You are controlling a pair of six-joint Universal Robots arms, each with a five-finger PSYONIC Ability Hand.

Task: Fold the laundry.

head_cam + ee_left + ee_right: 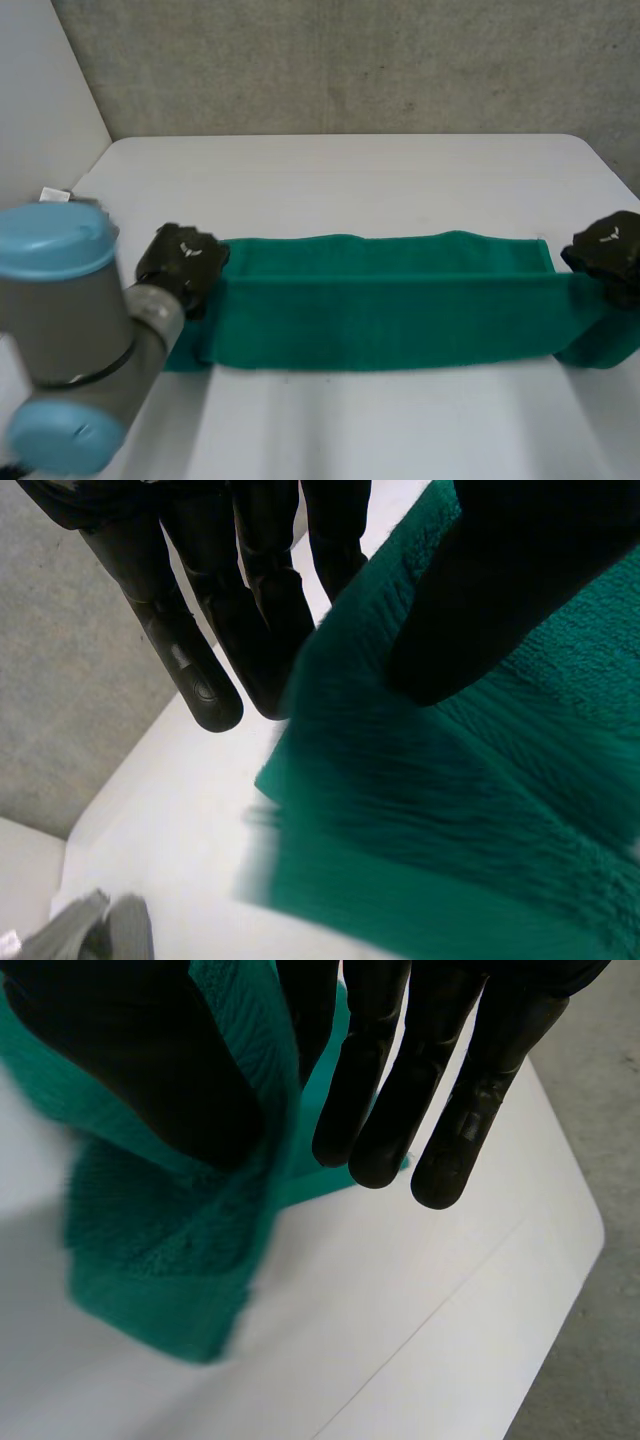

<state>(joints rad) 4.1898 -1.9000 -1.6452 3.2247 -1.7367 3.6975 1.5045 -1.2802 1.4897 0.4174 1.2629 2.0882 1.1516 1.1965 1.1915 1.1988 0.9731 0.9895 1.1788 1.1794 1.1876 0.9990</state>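
A long green towel (380,300) lies stretched across the white table (350,180), doubled lengthwise, with its ends lifted off the surface. My left hand (182,262) holds its left end. In the left wrist view the thumb (500,590) lies on top of the towel (450,810) and presses it against the straight fingers (200,630) beneath, at the end's corner. My right hand (605,255) holds the right end. In the right wrist view its thumb (130,1070) pinches the towel (160,1250) against the fingers (400,1080), and the cloth hangs below the hand.
My left arm (60,330), grey with light-blue caps, stands at the near left. A small white object (55,195) sits at the table's left edge. A grey wall runs behind the table. The table's right edge (560,1290) lies just beyond my right hand.
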